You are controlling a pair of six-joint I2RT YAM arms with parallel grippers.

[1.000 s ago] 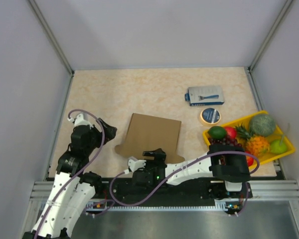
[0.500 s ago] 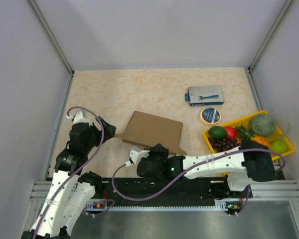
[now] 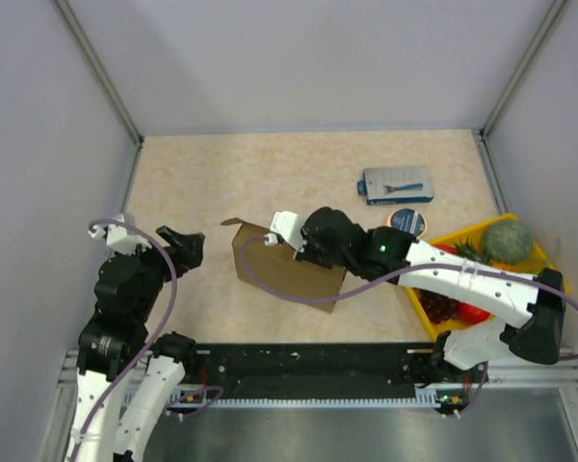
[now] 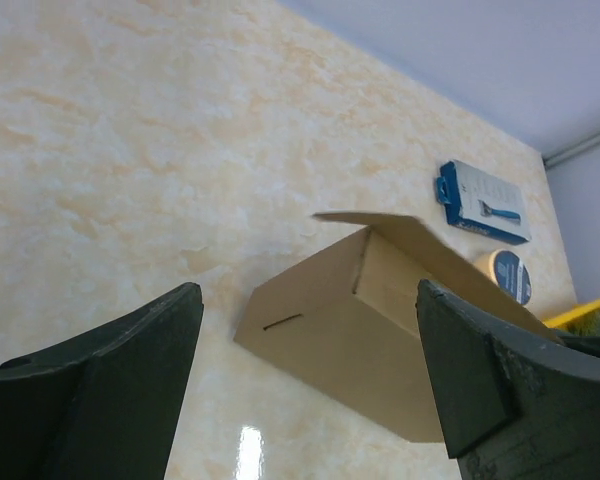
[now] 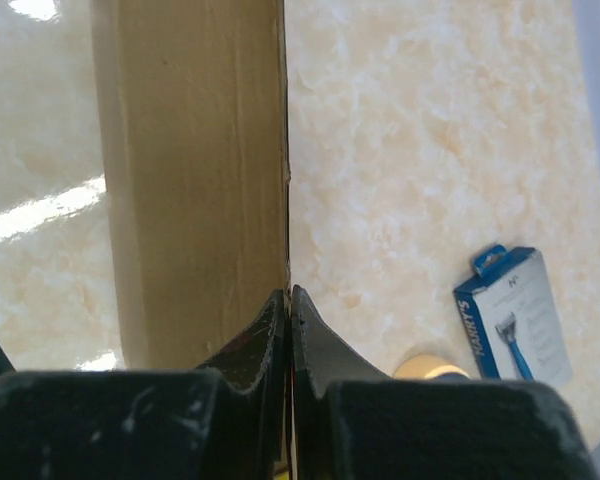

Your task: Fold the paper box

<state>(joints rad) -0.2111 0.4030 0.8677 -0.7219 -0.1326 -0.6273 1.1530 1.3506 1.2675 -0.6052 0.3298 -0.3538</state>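
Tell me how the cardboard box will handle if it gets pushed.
Probably light: the right gripper holds the cardboard box by one thin panel edge. Likely floppy: it looks hollow, with a loose flap sticking out, so a push may skew it along its creases or slide it.

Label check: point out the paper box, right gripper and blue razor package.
paper box (image 4: 330,345): left wrist view, long side wall.
right gripper (image 5: 289,292): right wrist view, between fingertips.
blue razor package (image 3: 397,184): top view, front face.

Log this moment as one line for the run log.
paper box: standing, partly formed, one flap open | right gripper: shut on a box panel | left gripper: open, apart from box
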